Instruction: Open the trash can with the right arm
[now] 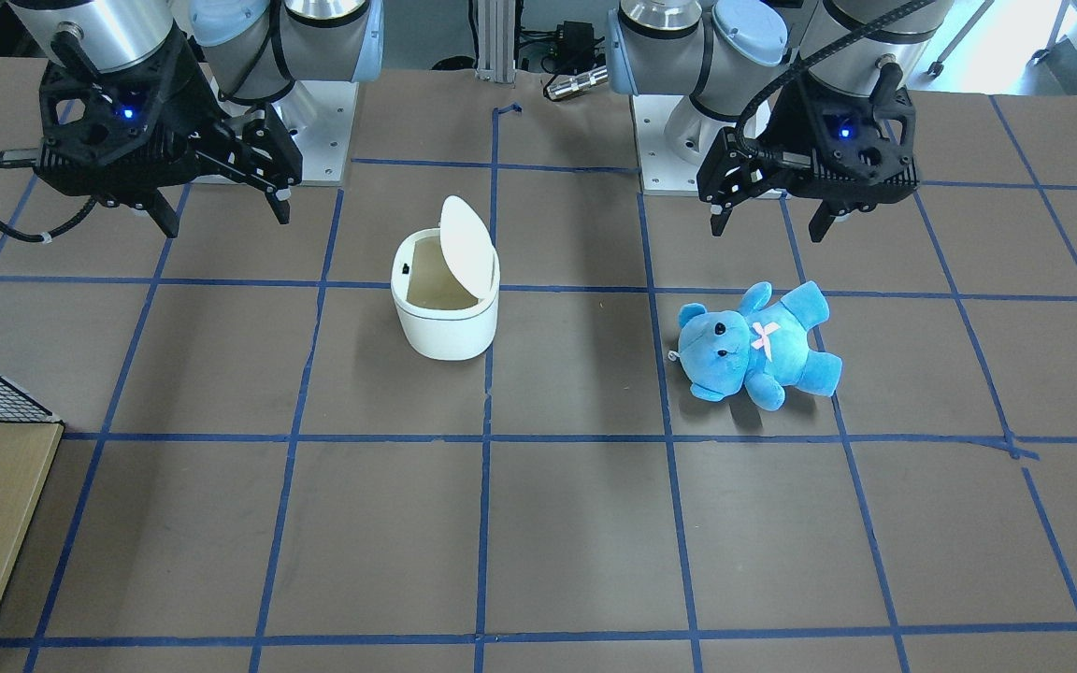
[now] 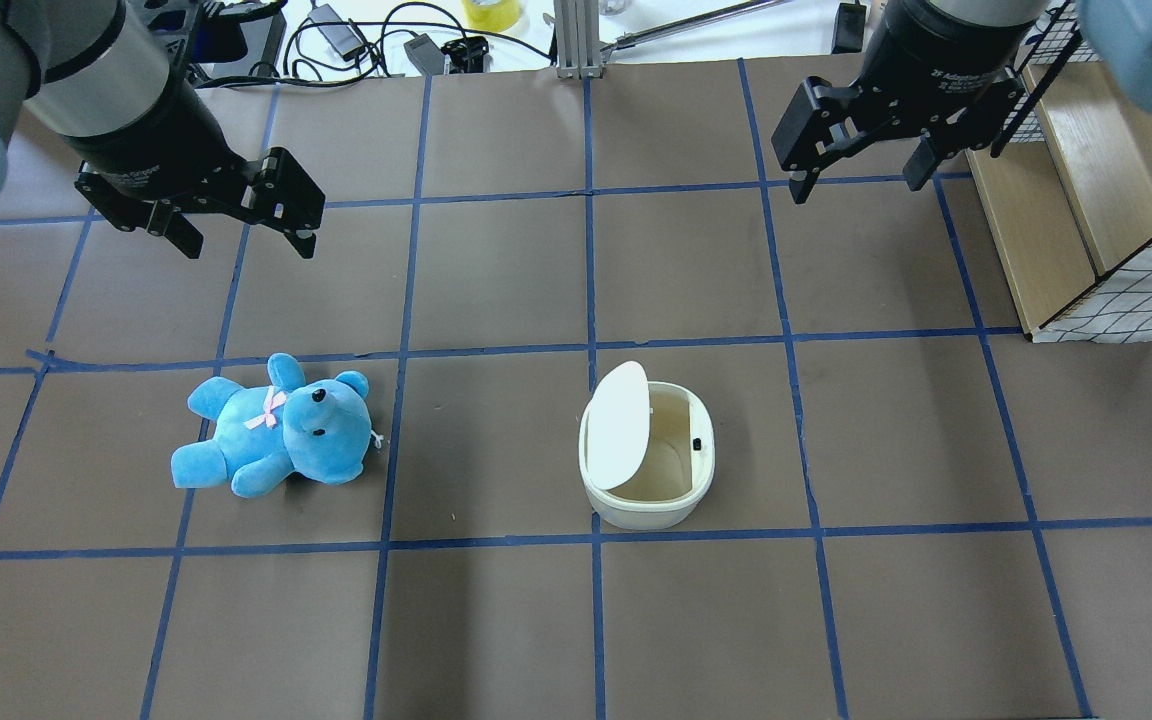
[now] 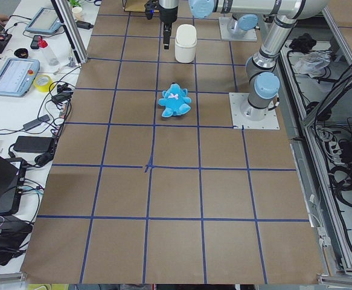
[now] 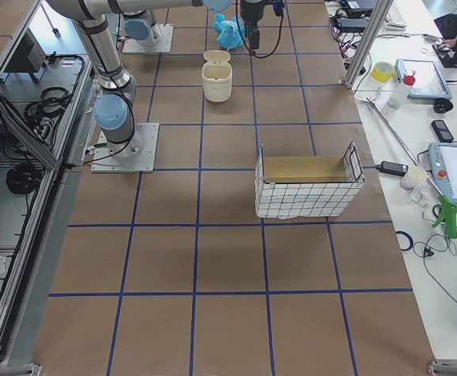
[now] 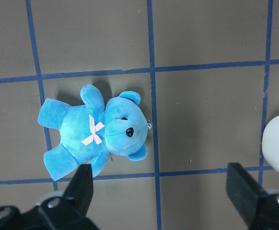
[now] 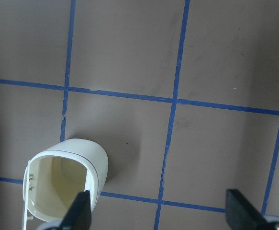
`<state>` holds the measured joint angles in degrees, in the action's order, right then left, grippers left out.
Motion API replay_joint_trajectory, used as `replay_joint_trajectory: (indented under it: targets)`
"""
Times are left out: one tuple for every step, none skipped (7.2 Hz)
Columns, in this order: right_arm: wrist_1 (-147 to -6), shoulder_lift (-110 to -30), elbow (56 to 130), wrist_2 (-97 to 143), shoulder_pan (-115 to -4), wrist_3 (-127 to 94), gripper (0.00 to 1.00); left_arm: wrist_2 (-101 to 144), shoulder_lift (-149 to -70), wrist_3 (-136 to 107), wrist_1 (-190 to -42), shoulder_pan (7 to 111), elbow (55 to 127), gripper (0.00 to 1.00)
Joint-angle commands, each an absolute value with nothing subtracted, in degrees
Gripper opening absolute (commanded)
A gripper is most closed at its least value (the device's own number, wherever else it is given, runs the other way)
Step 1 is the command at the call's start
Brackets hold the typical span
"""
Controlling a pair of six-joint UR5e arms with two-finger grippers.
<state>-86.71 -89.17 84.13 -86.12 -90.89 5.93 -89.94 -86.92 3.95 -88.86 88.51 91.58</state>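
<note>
While the trash can [image 2: 648, 480] stands upright on the brown table [image 2: 496, 620] just right of the centre tape line, its white lid [image 2: 618, 423] is flipped up. The lid leans from the rim on the can's left side and leaves the pale beige inside in plain sight. The right gripper [image 2: 858, 188] hangs above the table to the far right of the can, well apart from it. Its two black fingers are spread wide with nothing between them, and the silver right arm [image 1: 94, 28] comes down to it from above. From the right wrist camera the can shows at the lower left, beside the tip of one finger [image 6: 79, 213] in the picture but reaching higher than it, while the other finger sits far over to the right. The left gripper [image 2: 248, 245] hovers on the far left, likewise spread apart and holding nothing, clear of everything on the table. A blue teddy bear [image 2: 276, 432] with a pink bow lies on its back to the left of the can, well apart from it, its head pointing towards the can; the left wrist camera looks straight down on it. Blue tape lines [image 2: 588, 280] mark the table into squares. A wire basket [image 2: 1151, 285] with a wooden floor sits at the right edge, to the right of the right gripper.
</note>
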Motion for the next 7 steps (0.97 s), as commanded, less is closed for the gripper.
replay_joint_trajectory:
  targets:
    - [-87.01,-89.64,84.20,-88.66,-90.97,-0.56,1.00,-89.91,-86.92,3.96,-88.86,88.51,91.58,1.00]
    - [-88.06,-89.56,84.29,-89.12,-90.88,-3.05,1.00,-89.91,-86.92,3.96,-88.86,88.51,91.58,1.00]
    - [-88.24,-89.56,84.37,-88.86,-90.97,-2.99,1.00,-90.00,-86.92,3.96,-88.86,88.51,91.58,1.00]
    - [-88.24,-89.56,84.37,-88.51,-90.97,-2.99,1.00,-90.00,-86.92,3.96,-88.86,88.51,91.58,1.00]
    - [-88.50,-89.56,84.37,-88.51,-90.88,-3.08,1.00,-89.91,-86.92,3.96,-88.86,88.51,91.58,1.00]
    - [-88.59,-89.56,84.37,-88.51,-90.97,-3.08,1.00,-89.91,-86.92,3.96,-88.86,88.51,91.58,1.00]
    - [-88.51,-89.56,84.37,-88.42,-90.97,-3.08,1.00,-89.91,-86.92,3.96,-88.86,88.51,91.58,1.00]
